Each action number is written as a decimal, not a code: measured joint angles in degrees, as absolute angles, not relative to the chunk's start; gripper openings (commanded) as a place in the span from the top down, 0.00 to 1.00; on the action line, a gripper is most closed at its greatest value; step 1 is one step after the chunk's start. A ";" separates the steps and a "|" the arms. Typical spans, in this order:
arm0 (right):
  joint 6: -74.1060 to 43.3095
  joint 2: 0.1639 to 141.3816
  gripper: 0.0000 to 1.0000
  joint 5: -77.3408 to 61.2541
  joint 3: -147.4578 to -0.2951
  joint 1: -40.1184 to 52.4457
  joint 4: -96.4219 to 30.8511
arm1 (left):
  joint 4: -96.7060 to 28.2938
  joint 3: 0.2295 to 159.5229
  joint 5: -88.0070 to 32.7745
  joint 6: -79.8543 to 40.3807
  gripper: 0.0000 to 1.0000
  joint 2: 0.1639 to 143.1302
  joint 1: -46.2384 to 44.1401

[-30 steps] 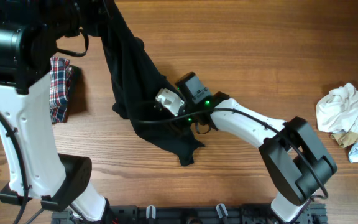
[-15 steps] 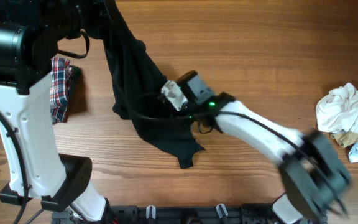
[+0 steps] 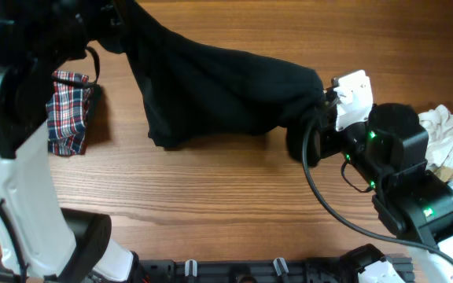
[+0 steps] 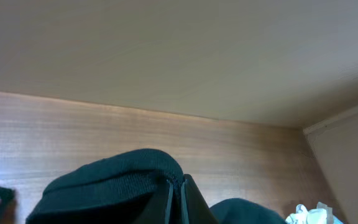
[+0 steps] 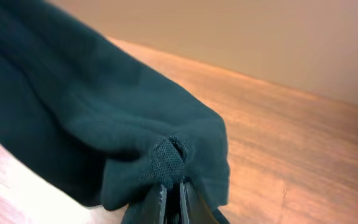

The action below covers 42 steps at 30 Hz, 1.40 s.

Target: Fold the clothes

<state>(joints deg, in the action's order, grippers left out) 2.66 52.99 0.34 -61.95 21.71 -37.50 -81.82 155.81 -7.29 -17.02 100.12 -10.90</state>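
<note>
A black garment (image 3: 211, 86) hangs stretched above the table between my two grippers. My left gripper (image 3: 120, 20) at the upper left is shut on one end of it; in the left wrist view the jaws (image 4: 176, 186) pinch a hem of the black garment (image 4: 117, 180). At the right my right gripper (image 3: 321, 98) is shut on the other end; the right wrist view shows its jaws (image 5: 171, 193) clamped on a mesh tag and fold of the black garment (image 5: 104, 124).
A folded plaid cloth (image 3: 69, 110) lies at the left under my left arm. A heap of white and beige clothes (image 3: 451, 149) sits at the right edge, beside my right arm. Bare wooden table (image 3: 211, 189) lies below the garment.
My right gripper shut on the garment's lower end and swung far to the right and up, pulling the black garment out from a hanging drape into a wide span.
</note>
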 measured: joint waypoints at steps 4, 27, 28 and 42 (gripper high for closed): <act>12.47 56.29 0.96 -8.19 -61.95 20.56 -41.82 | -81.82 155.81 -7.11 -17.02 0.96 99.20 -10.90; 13.08 69.43 0.96 -2.50 -62.06 11.03 -2.85 | -46.30 155.92 -10.57 -9.96 0.96 105.95 -10.09; 14.17 71.66 0.96 -2.50 -62.00 9.32 0.95 | -42.57 155.92 -12.86 -9.54 0.96 108.75 -9.72; 16.62 70.70 0.95 -6.07 -62.04 4.82 -2.57 | -48.10 155.09 -15.81 1.32 0.96 109.86 -10.70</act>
<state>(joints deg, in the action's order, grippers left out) 16.62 70.70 -6.07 -62.04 4.82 -2.57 -48.10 155.09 -15.81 1.32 109.86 -10.70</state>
